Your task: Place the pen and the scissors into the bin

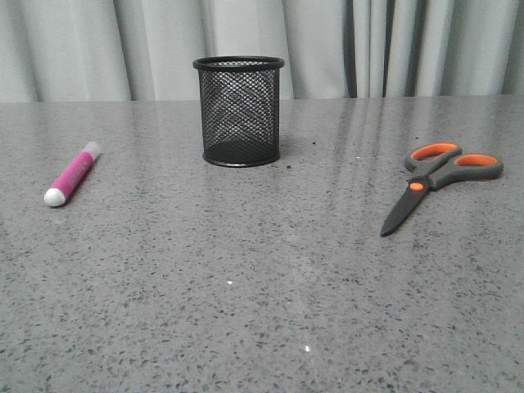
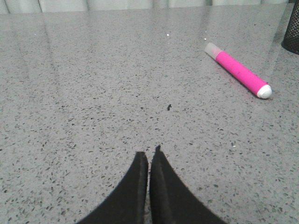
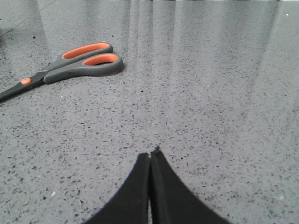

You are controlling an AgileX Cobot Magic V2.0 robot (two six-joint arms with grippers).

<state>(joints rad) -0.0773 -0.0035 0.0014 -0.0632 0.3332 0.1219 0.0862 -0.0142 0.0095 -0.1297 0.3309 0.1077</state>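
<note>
Ahead of the left gripper [image 2: 149,156], pressed closed and holding nothing, lies the pen [image 2: 238,71]; the bin [image 2: 292,32] is cut off. Ahead of the closed, empty right gripper [image 3: 150,156] lie the scissors [image 3: 70,65], blade tip cut off.

Pale pleated curtain [image 1: 98,49] behind speckled grey table [image 1: 246,286].

The right gripper [image 3: 150,156] hangs low over the speckled grey table [image 3: 219,107], its two dark fingers [image 3: 135,196] pressed together with nothing between them. The scissors [image 3: 70,65] lie flat on the table, well apart from the gripper, blades closed, orange-lined loops side by side, an orange dot at the pivot.
</note>
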